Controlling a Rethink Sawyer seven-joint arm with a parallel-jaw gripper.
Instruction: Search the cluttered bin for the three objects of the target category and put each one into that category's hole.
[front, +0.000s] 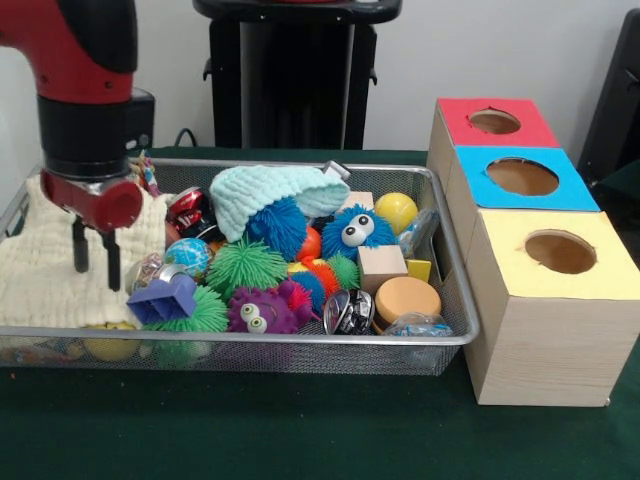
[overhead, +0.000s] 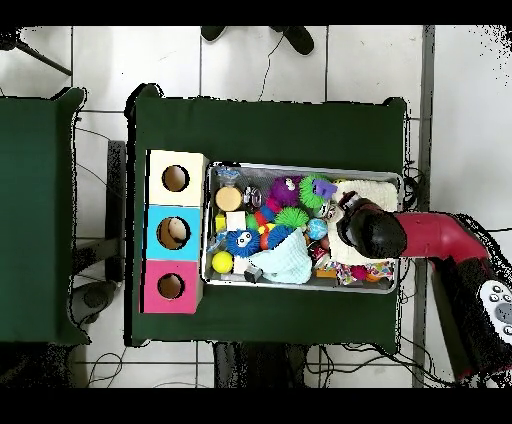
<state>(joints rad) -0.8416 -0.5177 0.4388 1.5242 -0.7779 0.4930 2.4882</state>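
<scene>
Pincer (front: 96, 258) on red arm, hanging over cream cloth (front: 45, 270) at 9 o'clock end of mesh bin (front: 452, 338), two fingers fully apart, holding nothing. Target category unclear; toy heap lying toward 3 o'clock from pincer: purple block (front: 165, 297) nearest, spiky balls beyond, blue googly ball (front: 357, 232) mid-bin. Three boxes past bin's 3 o'clock end, holes up: yellow box (front: 560, 252) nearest, blue box (front: 522, 177), red box (front: 494, 121). Green desk (front: 300, 430); tiled floor around.
</scene>
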